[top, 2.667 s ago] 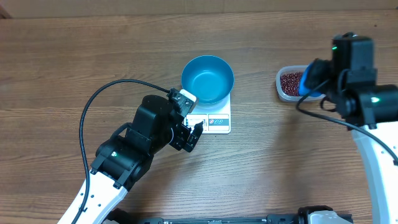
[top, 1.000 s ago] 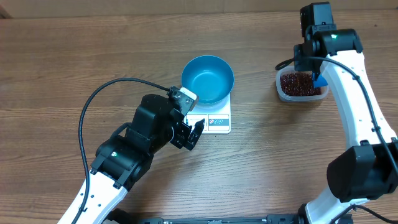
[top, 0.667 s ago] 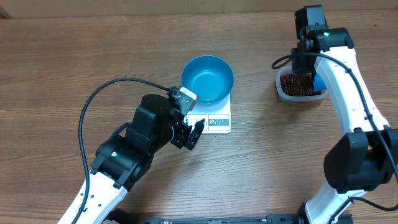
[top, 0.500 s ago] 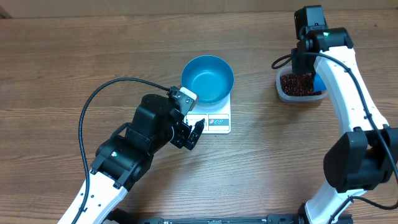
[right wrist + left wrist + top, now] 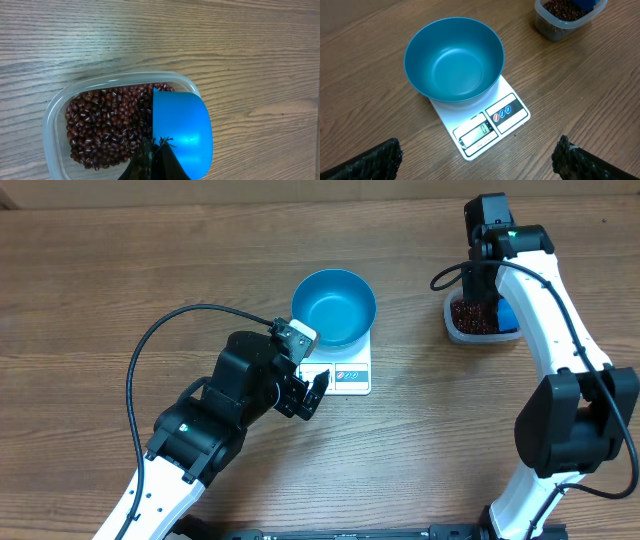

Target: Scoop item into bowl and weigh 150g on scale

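Observation:
The bright-blue bowl point(image 5: 334, 307) point(image 5: 454, 57) stands empty on the white scale point(image 5: 345, 377) point(image 5: 492, 122), whose display reads zero. The item, dark red-brown beans point(image 5: 467, 313) point(image 5: 107, 125), fills a clear tub point(image 5: 55, 115) at the far right. My right gripper point(image 5: 155, 145) point(image 5: 487, 298) is over that tub, shut on a small blue scoop point(image 5: 182, 130) point(image 5: 509, 316). The scoop covers the tub's right half, with its left edge at the beans. My left gripper point(image 5: 477, 160) point(image 5: 308, 395) hangs wide open just in front of the scale, holding nothing.
Bare wooden tabletop point(image 5: 120, 290) surrounds the scale and the tub. A black cable point(image 5: 150, 345) loops over the left arm. The right arm point(image 5: 545, 310) reaches up along the table's right side.
The right wrist has shifted a little to the left over the tub, with the scoop staying on the tub's right side. The left arm, bowl and scale have not moved.

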Controlling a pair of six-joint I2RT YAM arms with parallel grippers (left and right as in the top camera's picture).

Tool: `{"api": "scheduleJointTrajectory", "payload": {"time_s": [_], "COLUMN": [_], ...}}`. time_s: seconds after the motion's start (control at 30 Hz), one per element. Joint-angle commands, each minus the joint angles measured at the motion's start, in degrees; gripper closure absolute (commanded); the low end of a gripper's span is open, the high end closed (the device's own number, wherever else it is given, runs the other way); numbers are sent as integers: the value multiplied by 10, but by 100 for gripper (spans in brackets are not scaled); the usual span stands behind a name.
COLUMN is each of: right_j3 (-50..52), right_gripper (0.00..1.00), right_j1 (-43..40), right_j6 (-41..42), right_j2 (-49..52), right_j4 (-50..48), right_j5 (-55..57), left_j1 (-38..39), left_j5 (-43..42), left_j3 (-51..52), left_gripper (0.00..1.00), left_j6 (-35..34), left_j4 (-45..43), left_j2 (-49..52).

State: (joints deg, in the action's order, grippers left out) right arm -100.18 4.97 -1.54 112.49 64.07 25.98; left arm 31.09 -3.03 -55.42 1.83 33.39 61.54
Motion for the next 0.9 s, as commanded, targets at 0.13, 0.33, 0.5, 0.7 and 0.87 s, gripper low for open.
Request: {"api": "scheduleJointTrajectory", "payload": {"time_s": [0.13, 0.33, 0.5, 0.7, 0.87], "right_j3": [-18, -18, -18, -18, -18], "right_gripper": [96, 96, 96, 96, 96], "right_j1": [3, 9, 11, 11, 11], "right_j6": [0, 2, 2, 2, 2], "right_j2": [15, 27, 27, 27, 27], "right_j4": [-1, 13, 16, 16, 21], "right_j5": [-11, -27, -57, -95, -107], "left_j1": [-1, -1, -1, -1, -1], "left_j5": [-9, -9, -9, -9, -9], "left_j3": [4, 4, 4, 4, 4], "left_gripper": [1, 0, 1, 0, 0], "left_j6": [-5, -5, -5, -5, -6], "left_j4": [-3, -3, -3, -2, -3], "left_j2": [2, 2, 2, 2, 2]}}
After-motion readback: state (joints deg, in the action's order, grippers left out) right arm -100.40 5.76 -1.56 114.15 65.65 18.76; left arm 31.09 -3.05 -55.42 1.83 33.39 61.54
